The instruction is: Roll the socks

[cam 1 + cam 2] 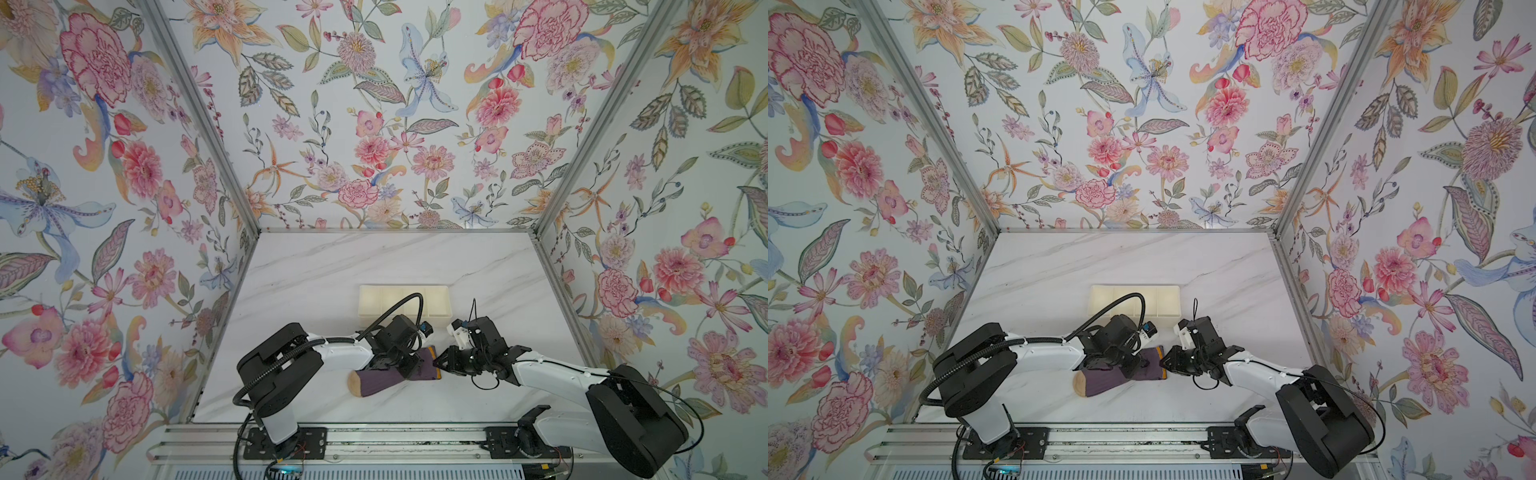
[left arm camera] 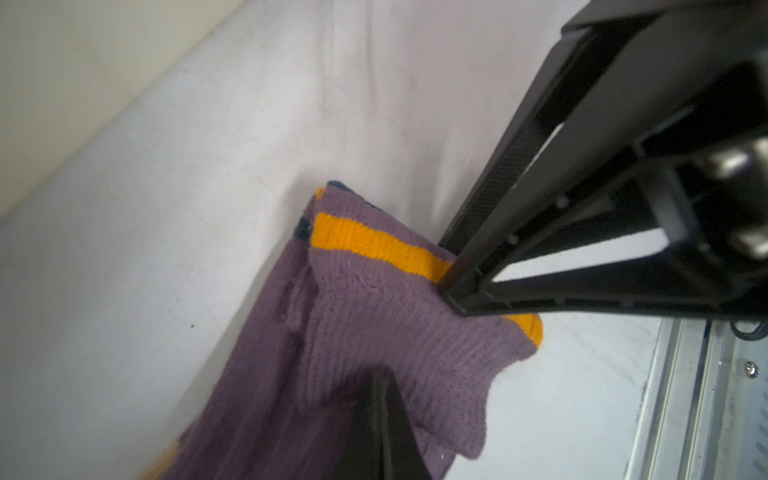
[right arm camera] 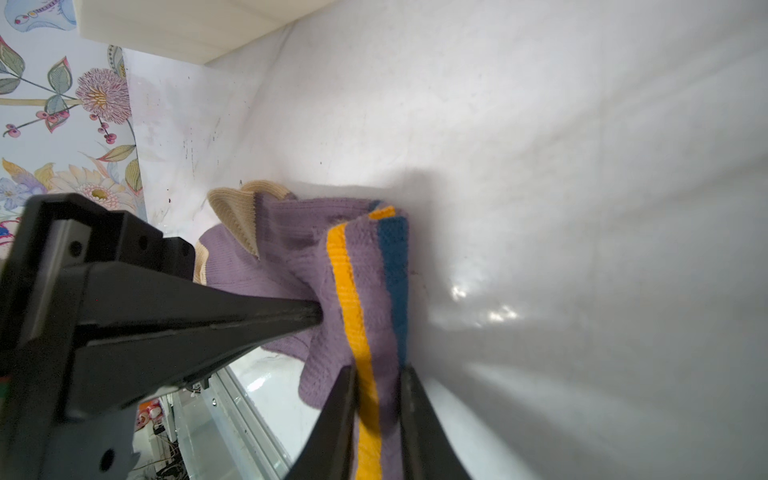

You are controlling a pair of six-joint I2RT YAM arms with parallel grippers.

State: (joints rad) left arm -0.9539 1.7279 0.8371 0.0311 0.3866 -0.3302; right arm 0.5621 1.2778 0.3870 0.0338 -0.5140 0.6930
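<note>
Purple socks (image 1: 386,376) sit lower centre in both top views on the marble table (image 1: 316,270), not rolled yet. Grips: left gripper (image 2: 380,380) clenched on mid-leg fabric, right gripper (image 3: 378,374) grasping the striped cuff. My read: hold the cuff taut, turn it over the left pinch, roll tight toward the toe with both layers together. Look: ribbed knit, tan toe at lower left, orange and navy bands at the cuff, layers slightly offset. Beyond, toward upper centre: cream divided tray (image 1: 374,289).
</note>
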